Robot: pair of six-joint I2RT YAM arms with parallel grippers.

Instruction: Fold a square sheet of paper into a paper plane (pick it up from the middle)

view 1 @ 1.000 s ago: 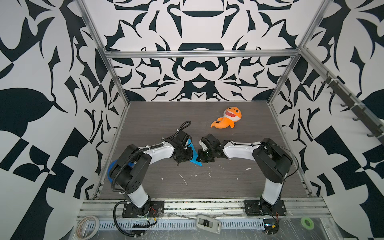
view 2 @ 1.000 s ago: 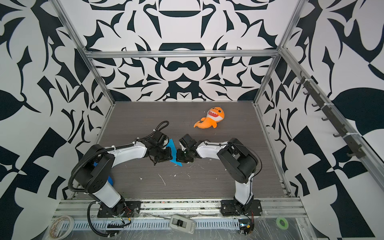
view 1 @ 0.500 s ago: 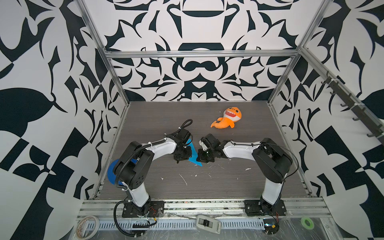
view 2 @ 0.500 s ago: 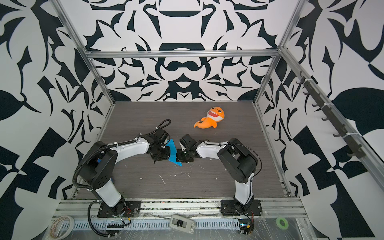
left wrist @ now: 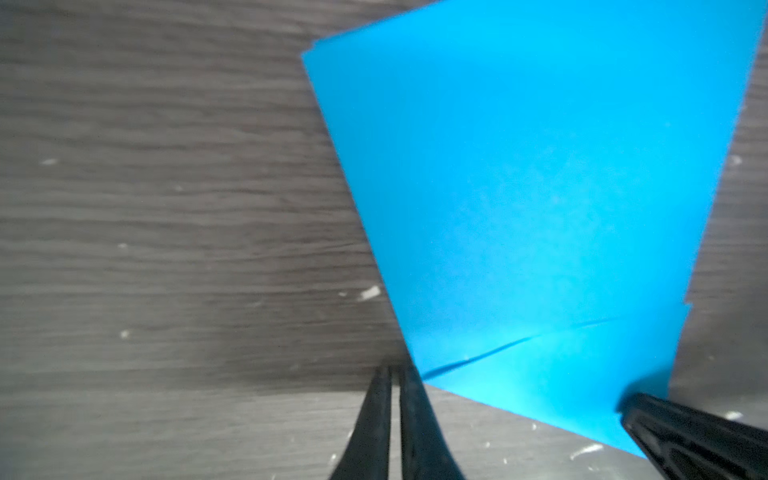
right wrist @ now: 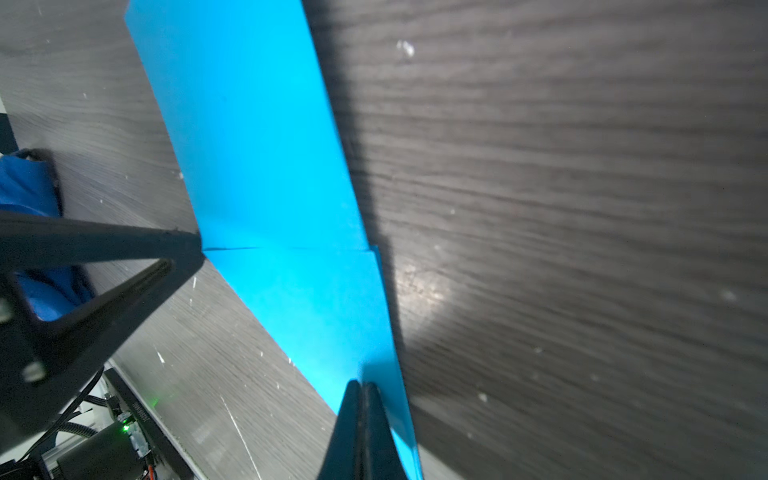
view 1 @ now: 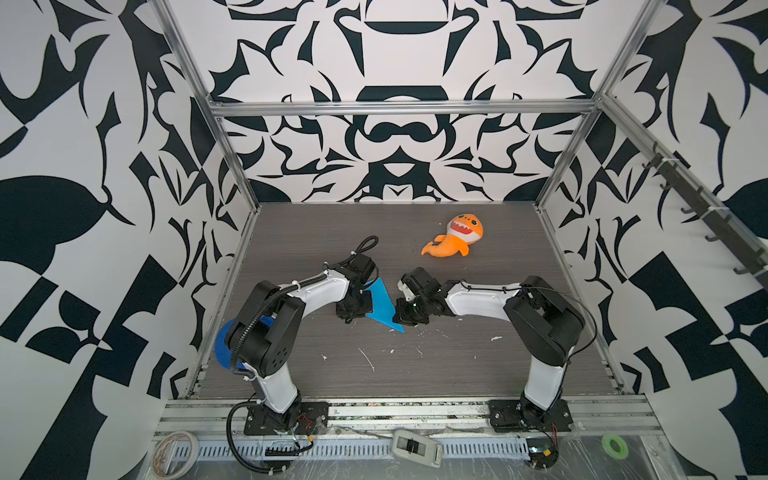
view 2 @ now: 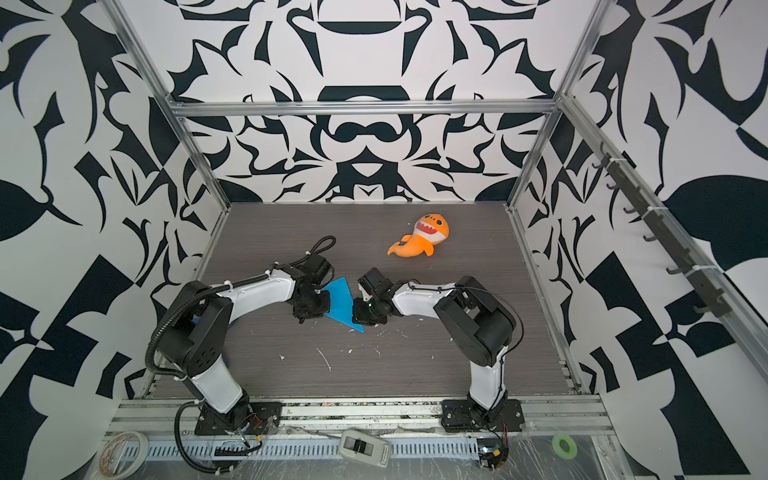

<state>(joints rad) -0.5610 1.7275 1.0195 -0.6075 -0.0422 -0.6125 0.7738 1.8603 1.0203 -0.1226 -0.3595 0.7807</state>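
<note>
Blue square sheet of paper [view 1: 381, 305], right end effector [right wrist: 362, 392] touching

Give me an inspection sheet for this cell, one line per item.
Surface: dark wood-grain table, white flecks scattered near the front.
Job's things: blue paper, folded and creased, between the two hands.
Clutter: orange shark plush at the back; dark blue cloth item partly hidden by the left arm.
Hands: left hand shut, tips at the paper's edge; right hand shut, tips on the paper.
Cables: black loop at the left wrist, clear of the paper.
Surroundings: patterned walls, aluminium frame; green tape roll beyond the front rail.
</note>
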